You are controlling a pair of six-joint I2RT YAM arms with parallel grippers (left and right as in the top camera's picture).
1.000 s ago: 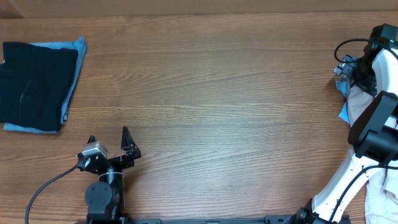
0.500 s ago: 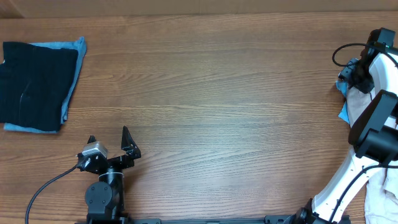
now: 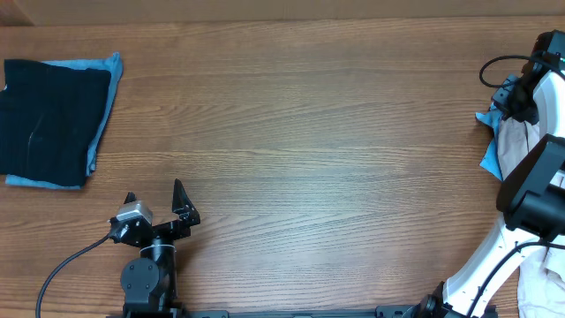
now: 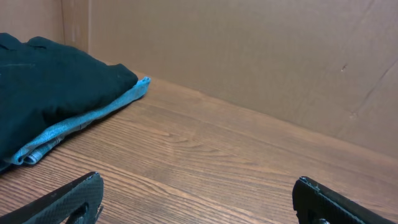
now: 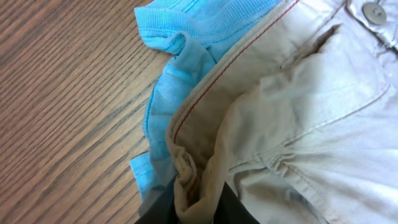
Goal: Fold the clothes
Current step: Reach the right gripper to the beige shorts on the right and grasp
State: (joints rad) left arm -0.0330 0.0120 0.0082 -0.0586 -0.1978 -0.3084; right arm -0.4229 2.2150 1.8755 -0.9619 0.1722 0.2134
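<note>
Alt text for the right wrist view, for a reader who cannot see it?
The right gripper pinches a bunched fold of the beige shorts at the bottom edge of the picture. The shorts, with a red-stitched seam and a button, lie over a light blue garment, whose ribbed edge sticks out onto the wooden table at left.

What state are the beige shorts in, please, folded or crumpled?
Crumpled, not folded: the shorts lie bunched in wrinkles over a blue shirt.
</note>
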